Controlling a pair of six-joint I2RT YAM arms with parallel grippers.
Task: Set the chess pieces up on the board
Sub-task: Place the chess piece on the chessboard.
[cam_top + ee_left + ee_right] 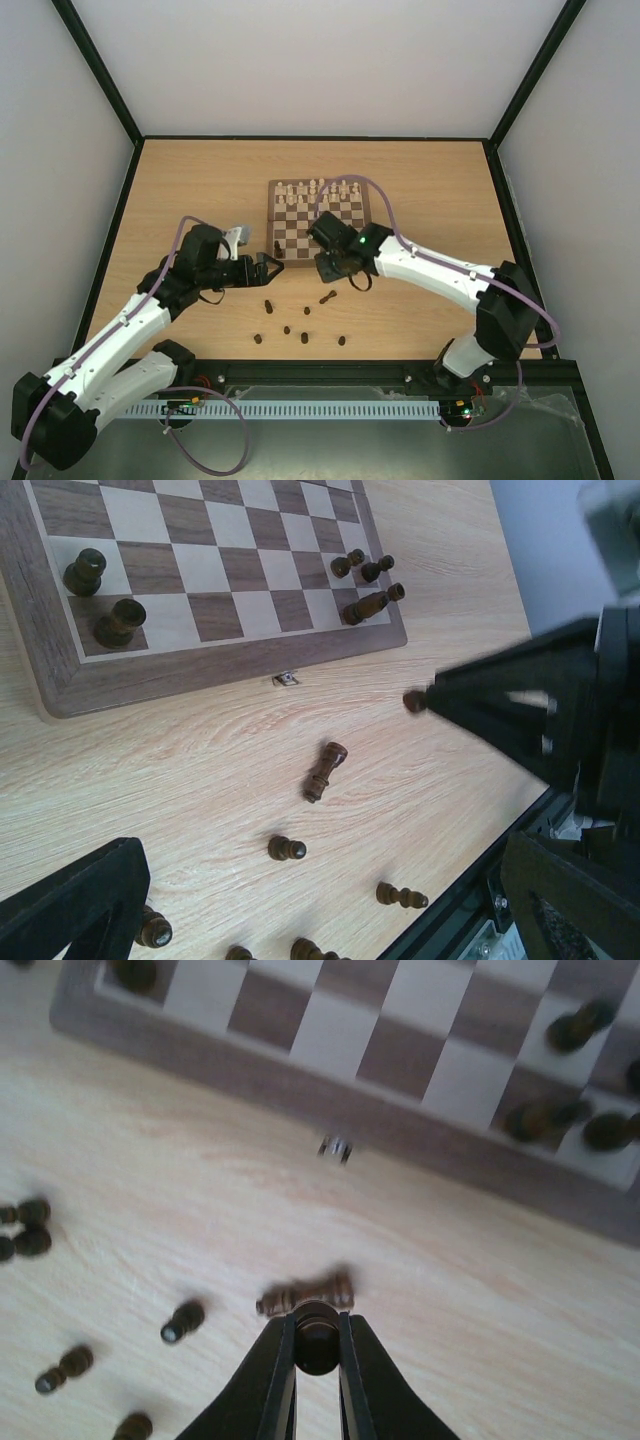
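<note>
The board (272, 222) lies at the table's middle, with cream pieces on its far rows and a few dark chess pieces (118, 623) on its near row. Several more dark chess pieces (287, 329) are scattered on the table in front of it, and one of them (326, 771) lies on its side. My right gripper (317, 1332) is shut on a dark chess piece (317, 1340), held just above the table beside that lying piece (305, 1295). My left gripper (325, 880) hangs open over the loose pieces, left of the right gripper (338, 275).
The board's small front clasp (286, 680) faces the loose pieces. A black metal rail (320, 368) runs along the table's near edge, close in front of the nearest pieces. The two grippers hang close together in front of the board.
</note>
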